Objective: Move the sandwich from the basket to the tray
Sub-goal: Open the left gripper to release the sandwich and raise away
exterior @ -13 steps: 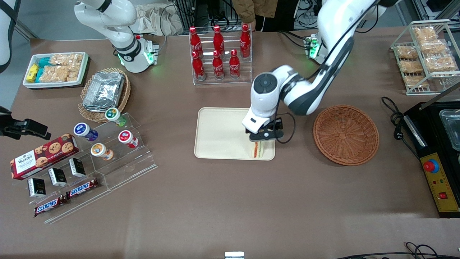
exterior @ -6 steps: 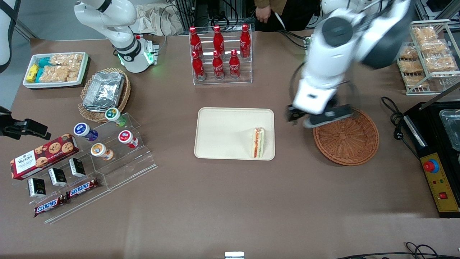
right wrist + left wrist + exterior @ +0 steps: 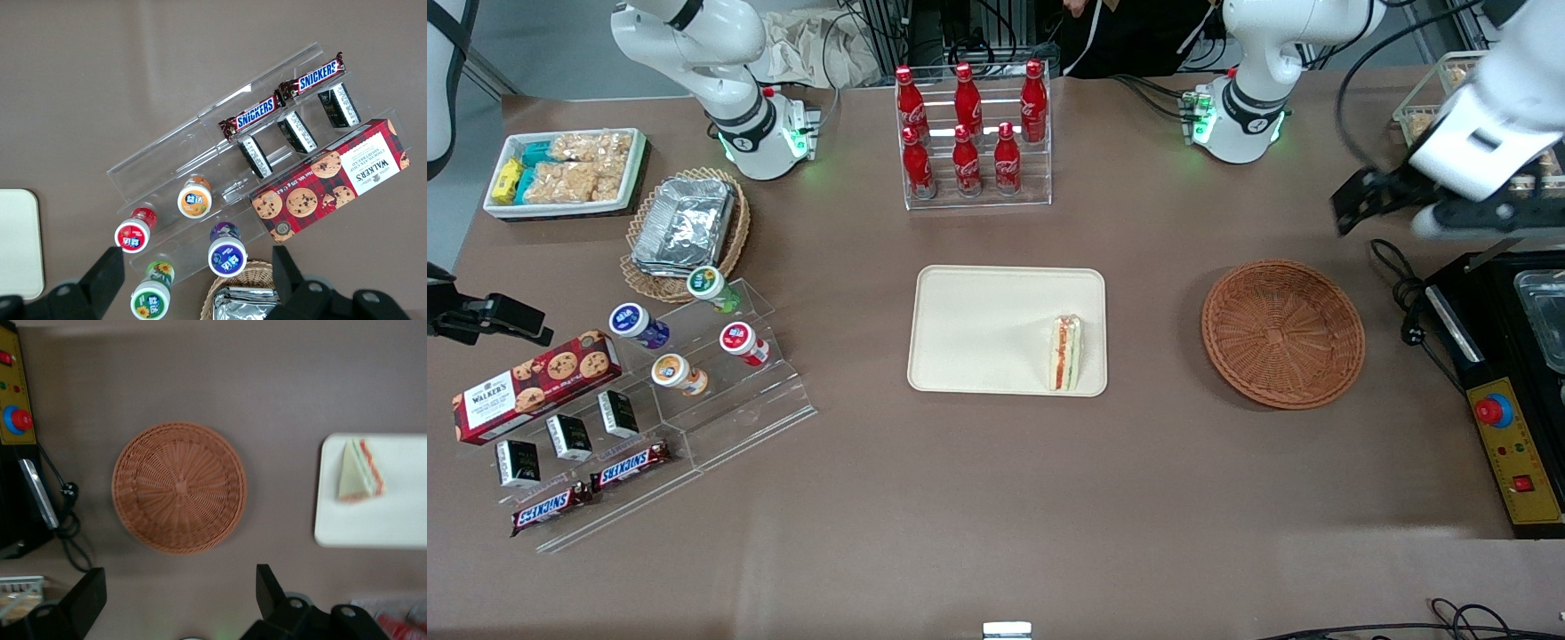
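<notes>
Now triangular sandwich (image 3: 1065,353) on smooth tray (image 3: 978,329); pincer (image 3: 180,597) open above woven basket (image 3: 1282,333).

The left arm is raised high toward the working arm's end of the table; its wrist points downward; the gripper (image 3: 177,600) hangs there with its two black fingers (image 3: 267,590) spread wide, holding nothing.

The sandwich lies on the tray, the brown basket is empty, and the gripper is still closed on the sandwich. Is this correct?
Not entirely. The front view shows the gripper open, holding nothing, raised toward the working arm's end of the table. The sandwich does lie on the tray, and the basket is empty.
</notes>
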Motion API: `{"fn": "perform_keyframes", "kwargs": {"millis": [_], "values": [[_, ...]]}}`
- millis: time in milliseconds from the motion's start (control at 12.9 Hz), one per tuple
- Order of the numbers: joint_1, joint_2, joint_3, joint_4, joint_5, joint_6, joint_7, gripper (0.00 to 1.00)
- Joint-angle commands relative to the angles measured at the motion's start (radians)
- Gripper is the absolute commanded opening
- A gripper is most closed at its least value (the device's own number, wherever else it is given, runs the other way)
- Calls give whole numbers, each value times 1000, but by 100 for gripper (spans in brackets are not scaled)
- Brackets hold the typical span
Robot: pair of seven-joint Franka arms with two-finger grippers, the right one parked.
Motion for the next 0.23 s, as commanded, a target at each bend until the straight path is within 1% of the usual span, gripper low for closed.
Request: {"fn": "perform_keyframes", "kwargs": {"millis": [0,155], "values": [[0,30,23,85,-8,-68,131,100],[-3,41,23,84,4,-62,35,100]]}}
